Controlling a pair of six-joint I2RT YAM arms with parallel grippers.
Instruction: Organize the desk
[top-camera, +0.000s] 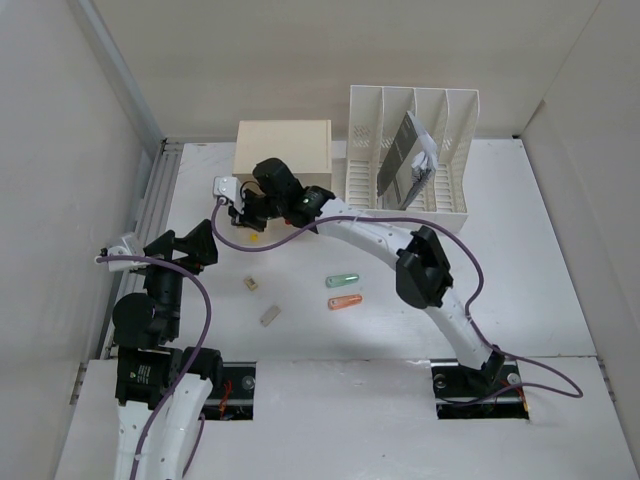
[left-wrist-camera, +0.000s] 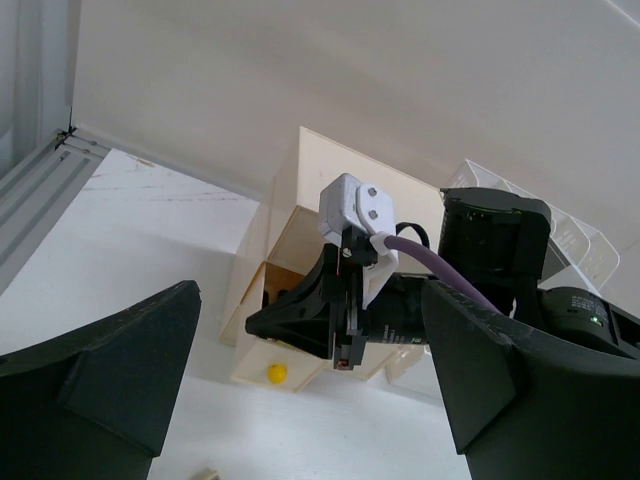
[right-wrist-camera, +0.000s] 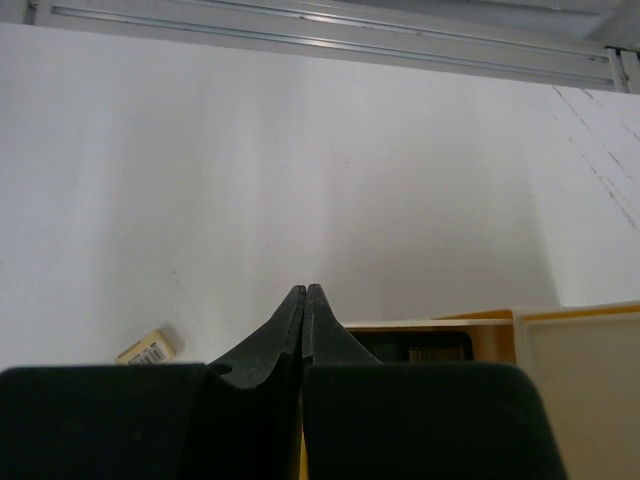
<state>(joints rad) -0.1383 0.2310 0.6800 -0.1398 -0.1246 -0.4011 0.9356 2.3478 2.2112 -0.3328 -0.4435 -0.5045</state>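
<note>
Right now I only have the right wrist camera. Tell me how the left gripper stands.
Observer: The left gripper is open, empty, facing the drawer box.
Operator: Report what lies on the desk nearer the arm bases than my right gripper.
Observer: A green tube and an orange tube, side by side, apart from it.
Operator: Name what stands beside the box.
Observer: A white file rack, something grey leaning inside.

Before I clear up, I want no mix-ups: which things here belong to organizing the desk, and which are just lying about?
Job: flat white desk; cream wooden drawer box; white slotted file rack; shut right gripper.
Lying about: green capsule-shaped piece; orange capsule-shaped piece; two small beige blocks.
</note>
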